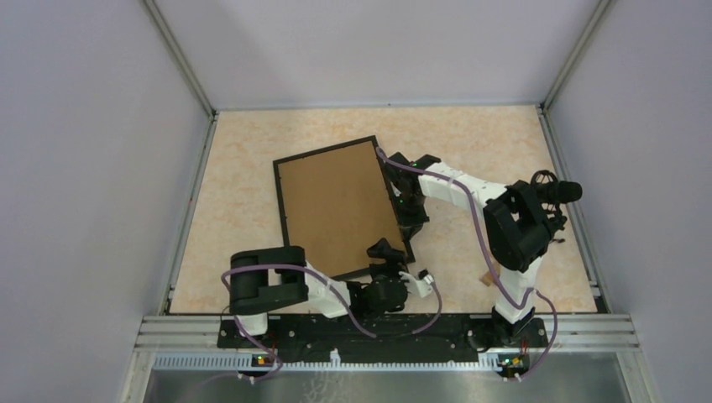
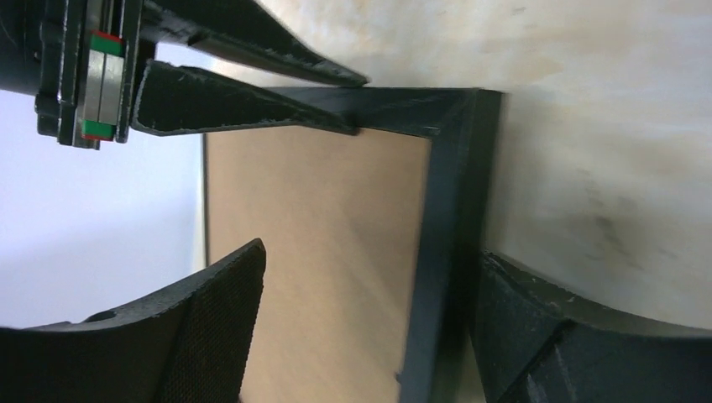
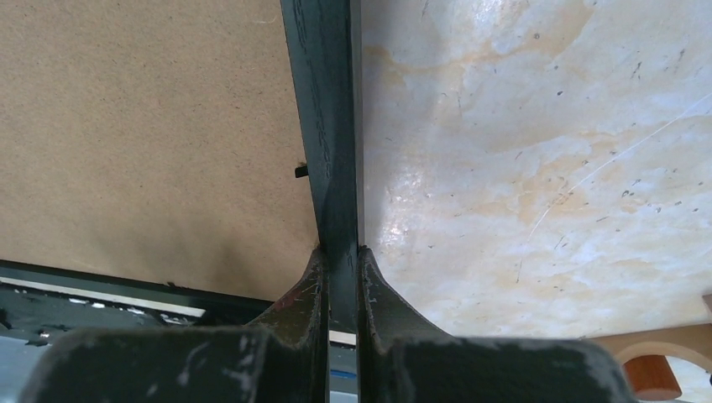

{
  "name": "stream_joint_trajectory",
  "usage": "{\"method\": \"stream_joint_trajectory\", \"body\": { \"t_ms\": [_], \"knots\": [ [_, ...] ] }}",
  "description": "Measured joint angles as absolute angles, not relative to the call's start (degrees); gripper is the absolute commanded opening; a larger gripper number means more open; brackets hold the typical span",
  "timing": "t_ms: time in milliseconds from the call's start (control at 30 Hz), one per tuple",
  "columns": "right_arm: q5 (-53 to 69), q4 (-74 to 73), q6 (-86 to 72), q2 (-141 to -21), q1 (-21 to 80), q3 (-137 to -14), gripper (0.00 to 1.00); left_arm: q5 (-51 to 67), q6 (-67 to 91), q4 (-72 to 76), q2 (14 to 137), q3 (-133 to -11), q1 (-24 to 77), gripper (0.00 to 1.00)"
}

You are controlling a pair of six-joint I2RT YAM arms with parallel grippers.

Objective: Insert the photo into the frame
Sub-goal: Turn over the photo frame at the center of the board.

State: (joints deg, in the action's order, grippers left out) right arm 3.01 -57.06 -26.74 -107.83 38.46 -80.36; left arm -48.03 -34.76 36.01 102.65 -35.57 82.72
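Note:
The frame (image 1: 336, 206) lies tilted on the table with its brown backing board up and a thin black border around it. No photo shows in any view. My right gripper (image 1: 409, 204) is shut on the frame's right border, and the right wrist view shows its fingers (image 3: 309, 285) pinching the black rim (image 3: 332, 126). My left gripper (image 1: 388, 252) is open at the frame's near right corner. In the left wrist view it (image 2: 371, 253) straddles the black border (image 2: 445, 252), one finger over the backing board (image 2: 319, 252), the other outside the rim.
A small brown wooden piece (image 1: 485, 280) lies on the marbled table right of the frame, also showing in the right wrist view (image 3: 663, 374). Grey walls enclose the table on three sides. A metal rail (image 1: 386, 327) runs along the near edge.

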Motion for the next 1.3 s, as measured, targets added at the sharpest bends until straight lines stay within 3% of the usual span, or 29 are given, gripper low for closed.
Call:
{"method": "stream_joint_trajectory", "body": {
  "t_ms": [100,500,533,567,600,667,767,1033,1300],
  "knots": [
    [2.6,-56.2,-26.8,-107.6,38.4,-80.4,0.0,-50.5,-36.6,38.7,105.8,-37.2,80.3,0.78],
    [2.6,-55.2,-28.0,-103.5,38.4,-81.0,0.0,-57.9,-51.6,53.3,111.2,-36.0,79.2,0.26],
    [2.5,-55.6,-28.0,-103.1,38.4,-81.5,0.1,-58.7,-53.4,55.2,111.1,-35.9,79.2,0.16],
    [2.3,-56.0,-27.7,-102.6,38.4,-82.3,0.28,-59.0,-56.3,56.2,110.7,-35.9,79.2,0.02],
    [2.3,-56.9,-27.5,-102.0,38.4,-83.2,0.38,-59.4,-58.4,56.4,110.3,-35.9,79.2,0.0],
    [2.0,-58.1,-26.8,-100.2,38.5,-85.3,0.52,-61.0,-60.6,57.4,109.2,-36.0,79.3,0.0],
    [0.4,-58.3,-26.1,-95.1,38.3,-87.5,0.62,-61.9,-61.7,57.1,106.3,-36.1,79.5,0.0],
    [-10.0,-58.3,-23.9,-73.3,36.2,-94.7,0.63,-64.3,-61.6,54.9,95.1,-38.5,83.0,0.0],
    [-16.3,-58.5,-22.0,-65.6,36.2,-96.9,0.63,-53.1,-43.3,34.8,71.2,-48.0,84.9,0.0]
  ]
}}
